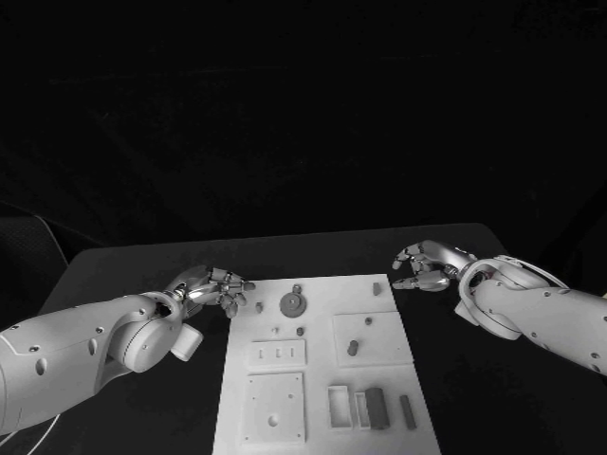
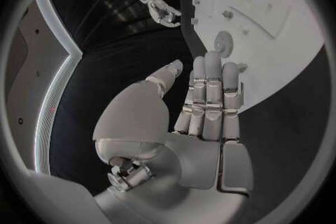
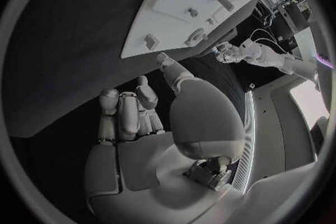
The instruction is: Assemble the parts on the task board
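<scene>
We lose the task board (image 1: 318, 379) at the head view's bottom edge, the small grey parts (image 1: 371, 408) on it too small for us to name, the gear-like disc (image 1: 293, 304) tiny, both arms cut by the picture's sides.

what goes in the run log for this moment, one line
left hand: empty, at board's left edge | right hand: empty, curled, off board's far right corner | task board: gear and small parts lying loose | nothing held
</scene>
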Motion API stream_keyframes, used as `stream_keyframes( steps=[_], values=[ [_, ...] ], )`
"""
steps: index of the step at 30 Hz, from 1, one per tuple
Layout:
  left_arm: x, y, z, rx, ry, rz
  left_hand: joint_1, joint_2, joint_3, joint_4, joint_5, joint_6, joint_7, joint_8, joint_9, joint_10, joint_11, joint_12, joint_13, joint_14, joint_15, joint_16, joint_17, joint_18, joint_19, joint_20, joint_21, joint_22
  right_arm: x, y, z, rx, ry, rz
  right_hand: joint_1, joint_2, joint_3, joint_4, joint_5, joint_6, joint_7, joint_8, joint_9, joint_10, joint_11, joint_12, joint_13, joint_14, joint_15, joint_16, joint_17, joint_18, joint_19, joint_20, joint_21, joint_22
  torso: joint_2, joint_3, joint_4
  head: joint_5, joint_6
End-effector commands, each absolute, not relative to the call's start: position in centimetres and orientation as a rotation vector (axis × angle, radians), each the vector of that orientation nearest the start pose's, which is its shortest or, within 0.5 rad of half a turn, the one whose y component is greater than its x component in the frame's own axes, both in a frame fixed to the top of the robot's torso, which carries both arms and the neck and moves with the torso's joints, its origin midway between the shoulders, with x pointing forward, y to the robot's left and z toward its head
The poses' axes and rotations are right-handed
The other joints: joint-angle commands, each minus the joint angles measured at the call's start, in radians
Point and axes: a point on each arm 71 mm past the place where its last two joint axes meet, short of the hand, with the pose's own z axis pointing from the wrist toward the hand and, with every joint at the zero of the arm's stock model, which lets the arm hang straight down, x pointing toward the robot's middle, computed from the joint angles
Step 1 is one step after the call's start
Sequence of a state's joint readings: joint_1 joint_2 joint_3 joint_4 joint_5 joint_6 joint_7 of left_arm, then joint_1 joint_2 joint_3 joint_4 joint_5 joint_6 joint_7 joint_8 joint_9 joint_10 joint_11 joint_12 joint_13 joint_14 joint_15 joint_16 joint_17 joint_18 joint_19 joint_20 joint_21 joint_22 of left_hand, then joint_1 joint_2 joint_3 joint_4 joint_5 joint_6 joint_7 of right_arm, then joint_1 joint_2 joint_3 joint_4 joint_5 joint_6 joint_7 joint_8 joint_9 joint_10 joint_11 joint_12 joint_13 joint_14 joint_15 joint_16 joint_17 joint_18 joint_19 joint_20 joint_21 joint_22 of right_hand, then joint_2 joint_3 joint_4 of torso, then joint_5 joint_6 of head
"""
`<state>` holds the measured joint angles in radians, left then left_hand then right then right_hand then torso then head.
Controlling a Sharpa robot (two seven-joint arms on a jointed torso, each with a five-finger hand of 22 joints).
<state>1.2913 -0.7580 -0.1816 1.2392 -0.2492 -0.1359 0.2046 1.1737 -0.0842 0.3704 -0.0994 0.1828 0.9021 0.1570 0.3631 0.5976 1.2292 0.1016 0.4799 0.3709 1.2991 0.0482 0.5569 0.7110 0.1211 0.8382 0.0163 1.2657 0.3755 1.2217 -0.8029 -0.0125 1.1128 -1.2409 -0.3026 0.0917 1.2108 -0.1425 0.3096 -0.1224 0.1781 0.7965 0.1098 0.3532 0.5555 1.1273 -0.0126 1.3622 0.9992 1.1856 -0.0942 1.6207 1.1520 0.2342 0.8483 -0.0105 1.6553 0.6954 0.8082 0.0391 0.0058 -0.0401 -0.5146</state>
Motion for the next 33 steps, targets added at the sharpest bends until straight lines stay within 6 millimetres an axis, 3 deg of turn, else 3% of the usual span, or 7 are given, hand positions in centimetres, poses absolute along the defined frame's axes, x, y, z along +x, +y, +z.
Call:
stream_keyframes(
  steps=[1,4,6,10,18,20,33],
  values=[
    [53.2,24.2,-20.6,-0.866,1.748,-1.271,-0.008,0.004,-0.004,0.0,0.004,0.008,-0.001,-0.002,0.0,-0.004,0.002,-0.004,0.001,-0.007,0.0,0.005,0.001,0.015,0.005,0.0,-0.002,-0.001,55.3,-30.9,-18.8,0.062,1.656,0.553,0.006,-0.004,-0.007,-0.005,0.005,0.043,0.049,-0.011,-0.004,-0.012,0.002,-0.008,-0.002,-0.01,0.001,-0.008,-0.002,0.003,-0.012,0.0,0.1,-0.002,0.001,-0.0012,0.0001,-0.001,-0.002],
    [53.2,24.2,-20.7,-0.867,1.75,-1.27,-0.008,0.004,-0.004,0.0,0.004,0.008,-0.001,-0.002,0.0,-0.004,0.002,-0.004,0.001,-0.007,0.0,0.005,0.001,0.015,0.005,0.0,-0.002,-0.001,55.3,-31.0,-19.1,0.071,1.652,0.543,0.04,0.002,0.001,-0.011,0.006,0.029,0.041,-0.021,-0.008,-0.021,0.007,-0.012,-0.004,-0.022,0.003,-0.012,-0.005,0.001,-0.02,0.0,0.096,-0.004,0.002,-0.0019,0.0007,0.0,-0.002],
    [53.2,24.3,-20.7,-0.867,1.751,-1.269,-0.008,0.003,-0.004,0.0,0.004,0.009,-0.001,-0.002,0.0,-0.005,0.002,-0.004,0.001,-0.007,0.0,0.005,0.001,0.015,0.005,0.0,-0.002,-0.001,55.3,-31.0,-19.1,0.085,1.645,0.536,0.039,0.003,0.0,-0.008,0.005,0.029,0.045,-0.021,-0.008,-0.022,0.007,-0.013,-0.005,-0.023,0.004,-0.012,-0.005,0.0,-0.02,0.001,0.096,-0.004,0.002,-0.0024,0.0004,0.002,-0.002],
    [53.1,24.4,-20.8,-0.868,1.752,-1.266,-0.008,0.003,-0.004,0.0,0.004,0.009,-0.001,-0.002,0.0,-0.005,0.002,-0.004,0.001,-0.007,0.0,0.005,0.001,0.015,0.005,0.0,-0.002,-0.001,55.3,-31.1,-19.2,0.16,1.658,0.518,-0.011,0.001,-0.021,0.022,0.004,0.046,0.053,-0.017,-0.006,-0.02,0.01,-0.009,-0.005,-0.023,0.007,-0.008,-0.007,-0.006,-0.017,0.003,0.1,-0.004,0.001,-0.0047,-0.0003,0.003,-0.004],
    [53.1,24.5,-20.8,-0.87,1.756,-1.263,-0.009,0.003,-0.004,0.001,0.004,0.009,-0.001,-0.002,0.0,-0.005,0.002,-0.004,0.001,-0.008,0.0,0.005,0.002,0.015,0.005,0.0,-0.002,-0.001,55.2,-31.0,-20.4,0.407,1.803,0.489,-0.201,0.02,-0.05,0.131,0.005,0.121,0.045,0.003,0.003,0.007,0.003,0.003,-0.009,-0.002,0.003,0.01,-0.013,-0.001,0.005,-0.002,0.11,-0.003,0.002,-0.0048,-0.0006,0.007,-0.008],
    [53.1,24.4,-20.8,-0.87,1.757,-1.263,-0.009,0.003,-0.005,0.001,0.004,0.009,-0.001,-0.002,0.0,-0.005,0.002,-0.005,0.001,-0.008,0.0,0.005,0.002,0.015,0.005,0.0,-0.002,-0.001,55.3,-30.9,-20.5,0.424,1.811,0.466,-0.225,0.043,-0.003,0.173,0.035,0.148,0.042,0.003,-0.002,0.027,-0.002,0.009,-0.012,0.017,0.0,0.019,-0.021,0.007,0.022,-0.002,0.114,-0.001,0.002,-0.0057,-0.0009,0.007,-0.008],
    [53.1,24.6,-20.8,-0.867,1.759,-1.258,-0.011,0.003,-0.005,0.002,0.004,0.009,-0.001,-0.002,0.0,-0.005,0.002,-0.005,0.001,-0.008,0.0,0.005,0.003,0.015,0.005,0.001,-0.002,-0.001,55.4,-30.1,-20.9,0.45,1.845,0.404,-0.243,0.039,0.014,0.188,0.041,0.18,0.039,0.01,-0.003,0.057,-0.011,0.022,-0.01,0.06,-0.005,0.039,-0.009,0.014,0.042,-0.002,0.127,0.005,0.001,-0.0056,-0.0008,0.011,-0.011]
  ],
)
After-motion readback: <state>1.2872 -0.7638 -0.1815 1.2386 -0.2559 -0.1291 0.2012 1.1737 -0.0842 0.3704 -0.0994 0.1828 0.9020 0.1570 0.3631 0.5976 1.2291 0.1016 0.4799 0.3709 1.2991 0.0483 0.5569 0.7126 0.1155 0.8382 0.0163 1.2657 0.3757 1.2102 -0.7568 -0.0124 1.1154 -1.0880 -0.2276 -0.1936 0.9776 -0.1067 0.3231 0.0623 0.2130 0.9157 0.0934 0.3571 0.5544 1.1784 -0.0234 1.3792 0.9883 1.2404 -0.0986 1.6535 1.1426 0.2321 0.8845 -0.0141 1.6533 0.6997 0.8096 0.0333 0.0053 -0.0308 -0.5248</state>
